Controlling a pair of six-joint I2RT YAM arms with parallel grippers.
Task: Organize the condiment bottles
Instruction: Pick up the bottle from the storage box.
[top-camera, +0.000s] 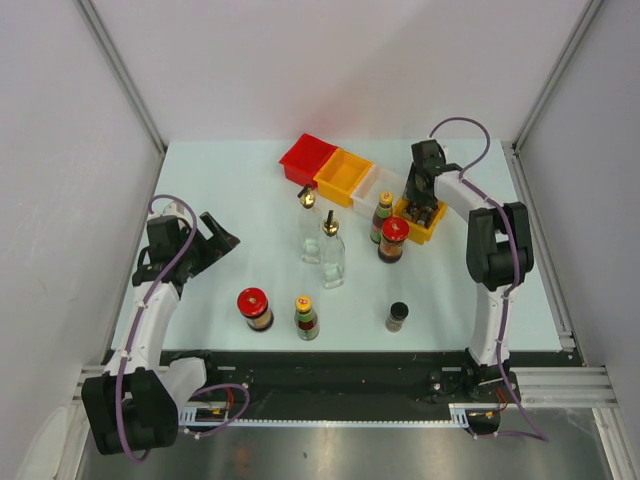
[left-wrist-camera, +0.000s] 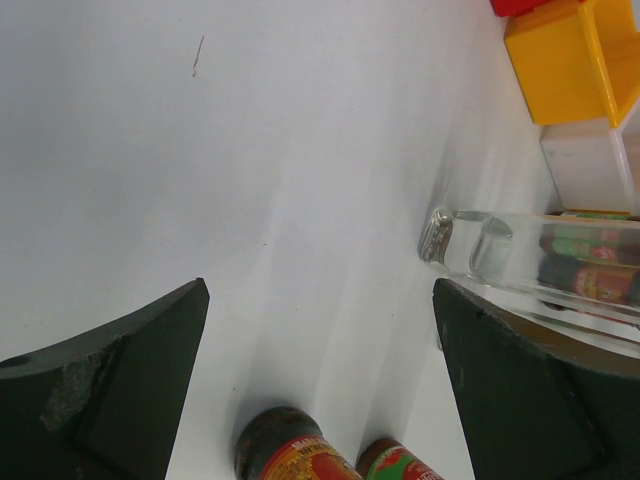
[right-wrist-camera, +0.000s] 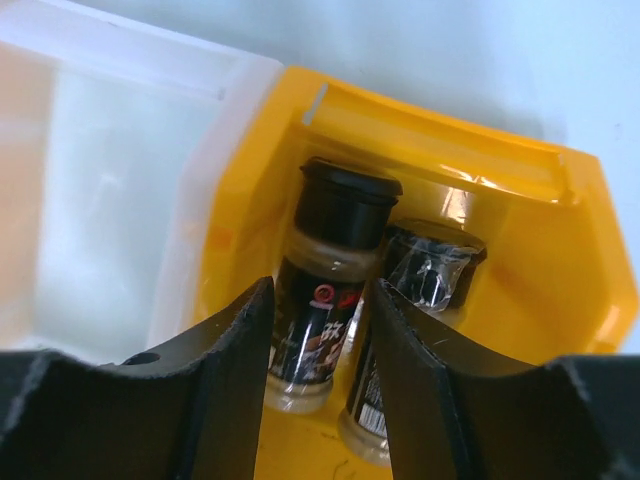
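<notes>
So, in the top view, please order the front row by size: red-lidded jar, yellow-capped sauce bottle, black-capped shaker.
Largest: red-lidded jar.
Then yellow-capped sauce bottle, about as tall but slimmer.
Smallest: black-capped shaker.

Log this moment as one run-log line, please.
left gripper open, empty | right gripper astride black-capped shaker in rightmost yellow bin, grip unclear | second shaker beside it

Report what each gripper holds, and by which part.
Left gripper: nothing, jaws open. Right gripper: fingers flank the body of a black-capped shaker in the yellow bin; whether they grip it cannot be told.
</notes>
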